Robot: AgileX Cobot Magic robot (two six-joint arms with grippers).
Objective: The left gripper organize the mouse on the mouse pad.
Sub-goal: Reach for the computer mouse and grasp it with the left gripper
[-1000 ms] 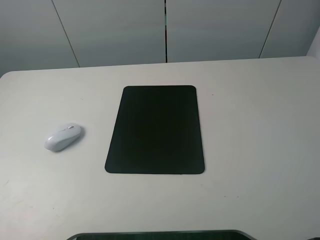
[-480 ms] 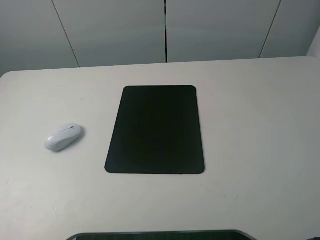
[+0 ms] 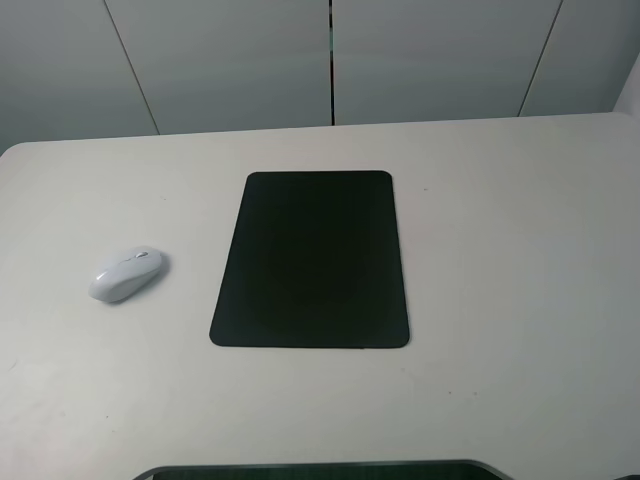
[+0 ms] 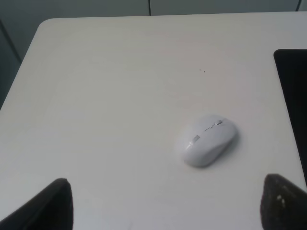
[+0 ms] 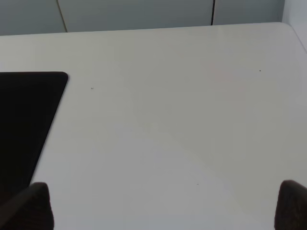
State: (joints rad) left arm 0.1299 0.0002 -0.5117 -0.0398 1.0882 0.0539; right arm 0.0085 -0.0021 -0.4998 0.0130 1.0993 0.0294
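The white mouse [image 3: 127, 273] lies on the pale table, well left of the black mouse pad [image 3: 312, 259] and apart from it. Nothing rests on the pad. Neither arm shows in the high view. In the left wrist view the mouse [image 4: 206, 140] sits ahead of my left gripper [image 4: 165, 203], whose two dark fingertips [image 4: 50, 203] stand far apart, open and empty; the pad's edge [image 4: 293, 91] shows at one side. My right gripper [image 5: 163, 206] is open too, over bare table beside the pad [image 5: 26, 120].
The white table [image 3: 500, 220] ends at a grey panelled wall [image 3: 330, 55] behind. A dark rim [image 3: 320, 470] lines the near edge.
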